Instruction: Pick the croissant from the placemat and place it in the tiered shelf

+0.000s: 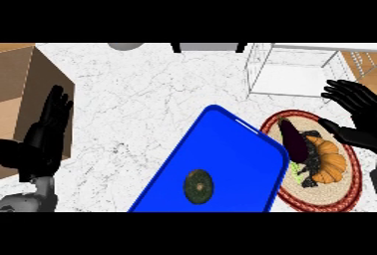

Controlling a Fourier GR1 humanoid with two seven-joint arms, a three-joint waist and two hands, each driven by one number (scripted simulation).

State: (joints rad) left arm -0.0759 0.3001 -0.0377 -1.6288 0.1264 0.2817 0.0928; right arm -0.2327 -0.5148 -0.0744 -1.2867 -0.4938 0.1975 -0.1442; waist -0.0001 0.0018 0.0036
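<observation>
White marble table (147,99). My right hand (358,107) hovers at three o'clock, fingers spread, holding nothing; my left hand (46,124) rests open at nine. The croissant (329,163) lies on the round placemat (352,187) at four o'clock, below the wire tiered shelf (294,69).

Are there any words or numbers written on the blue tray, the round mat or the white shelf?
None: no words, numbers or signs can be read anywhere.
Blue tray: plain blue, no writing.
Round placemat: only a woven red-and-tan rim pattern and a black-and-green design in the middle.
White tiered shelf: bare wire frame, no label.
Croissant and the dark round thing on the tray: no marks.
</observation>
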